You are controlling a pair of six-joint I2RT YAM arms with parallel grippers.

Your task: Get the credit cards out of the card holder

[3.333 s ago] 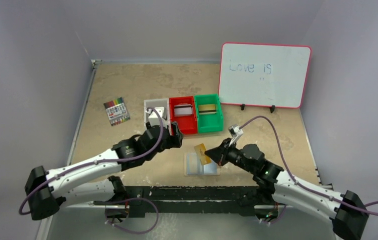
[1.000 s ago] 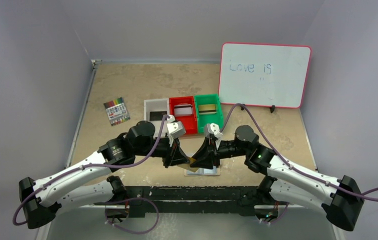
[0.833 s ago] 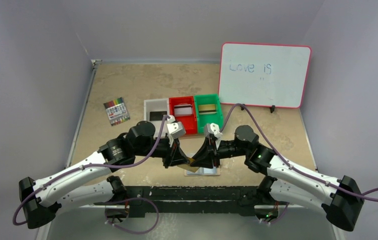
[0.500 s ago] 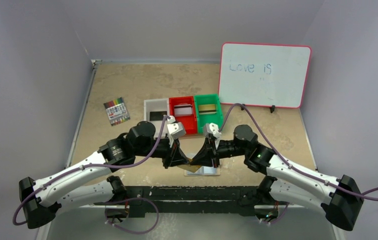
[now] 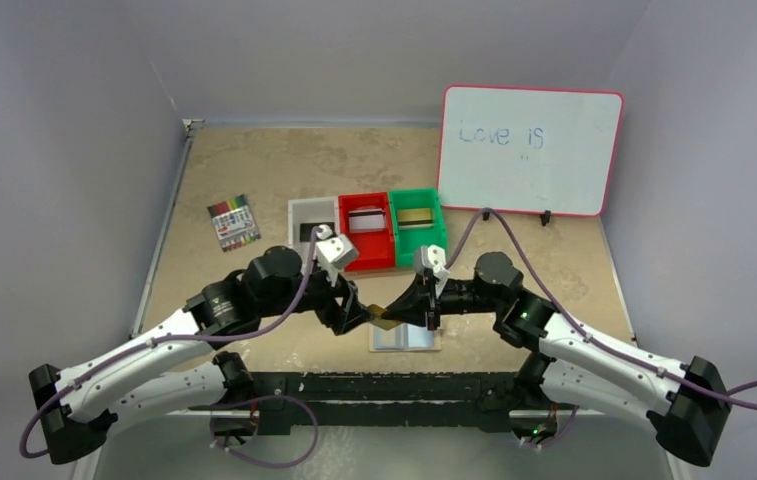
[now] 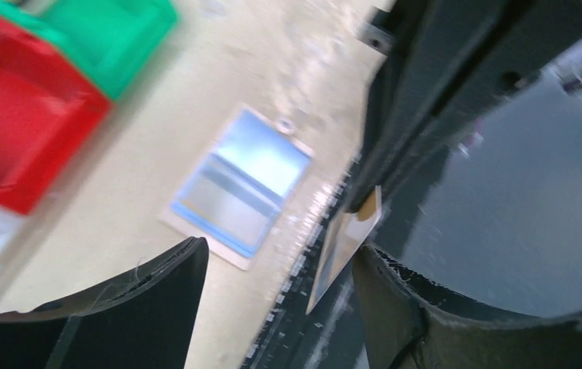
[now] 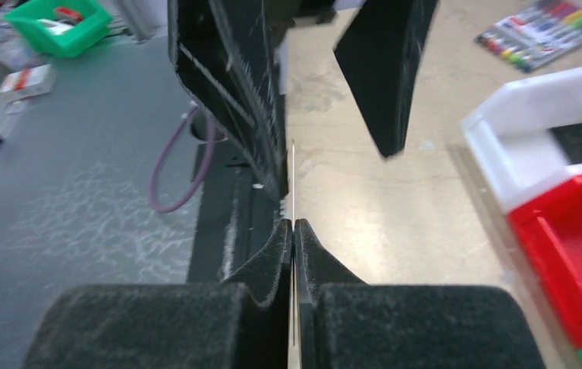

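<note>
Your right claw (image 7: 293,227) was clamped tight on the thin gold-tan flat card (image 7: 293,181), which stood edge-on straight out of its fingertips, lifted off the table (image 5: 254,170). Beneath it, slightly right, the open bifold card holder (image 5: 404,338), pale blue inside, lay flat by the table's near edge. Your left claw (image 6: 276,257) sat just left of the card, fingers spread apart, touching nothing. A second earlier that left claw had pinched the card while your right one stood partly open. Since then the grip had changed sides and the left claw had opened.
</note>
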